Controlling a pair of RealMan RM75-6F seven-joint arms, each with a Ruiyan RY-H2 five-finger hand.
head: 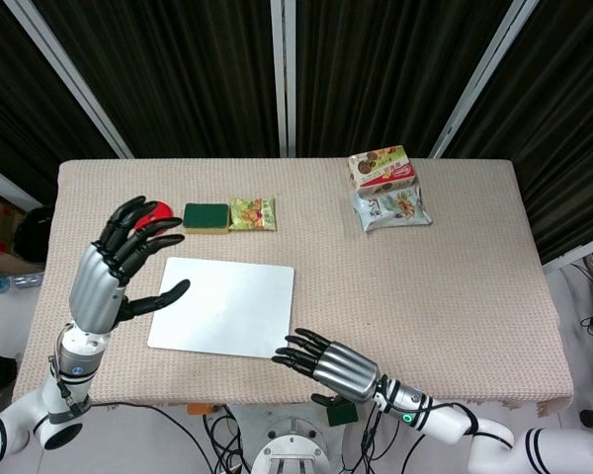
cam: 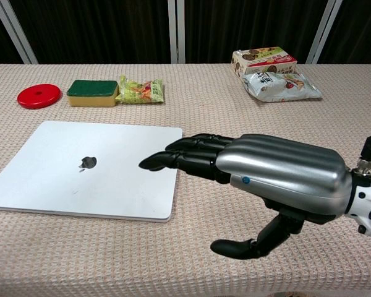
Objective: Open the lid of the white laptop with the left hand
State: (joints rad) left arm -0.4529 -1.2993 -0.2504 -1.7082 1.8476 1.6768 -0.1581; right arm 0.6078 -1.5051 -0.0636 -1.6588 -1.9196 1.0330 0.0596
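The white laptop [head: 224,306] [cam: 89,167] lies closed and flat on the table, near the front edge left of centre. My left hand [head: 119,262] hovers at its left side, fingers spread, thumb tip reaching over the laptop's left edge; it holds nothing. It does not show in the chest view. My right hand [head: 328,360] [cam: 260,173] is stretched out flat at the laptop's front right corner, fingertips [cam: 157,162] over that corner, empty. They do not touch the lid.
A red disc [cam: 39,95], a green-and-yellow sponge [cam: 91,92] and a small green snack packet [cam: 140,90] lie behind the laptop. A snack box [cam: 264,61] sits behind a silver bag [cam: 281,85] at the back right. Beige cloth covers the table [head: 455,286].
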